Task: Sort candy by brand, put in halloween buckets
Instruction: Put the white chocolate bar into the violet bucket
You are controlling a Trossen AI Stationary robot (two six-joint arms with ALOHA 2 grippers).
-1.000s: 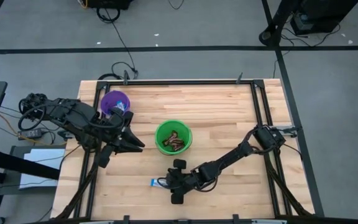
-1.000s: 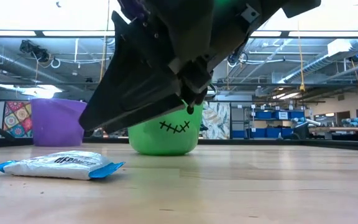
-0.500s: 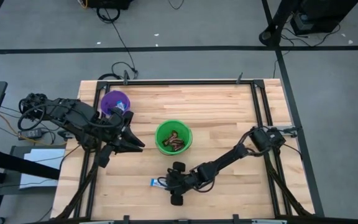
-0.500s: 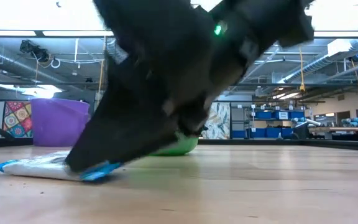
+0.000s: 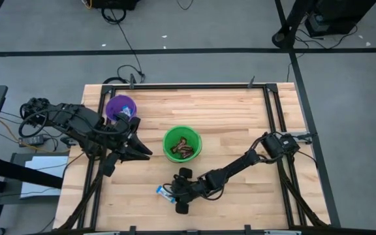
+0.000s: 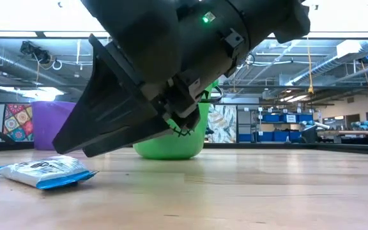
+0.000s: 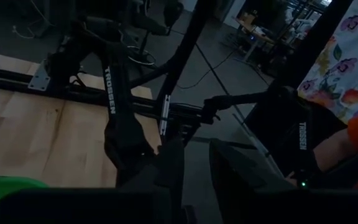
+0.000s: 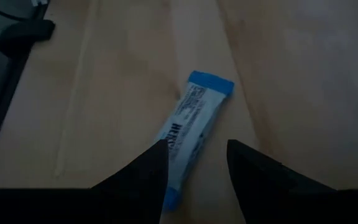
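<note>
A blue-and-white candy bar lies flat on the wood near the table's front edge. My right gripper is open and slants down over the bar's near end, one finger on each side. The green bucket holds several dark brown candies. The purple bucket stands at the far left. My left gripper hangs above the table between the two buckets, open by a narrow gap, with nothing between its fingers. My right gripper stands with its fingers astride the candy bar's near end, slanting down from the table's right. I cannot tell whether a finger touches the wrapper. The bar lies flat on the table.
A black metal frame runs around the tabletop. Bare wood lies to the right of the green bucket and along the front edge. Cables and stands sit on the floor beyond the far edge.
My right gripper has moved a little toward the table's left edge, dipping down over the candy bar. The bar has turned on the table and now lies slanted, still flat.
</note>
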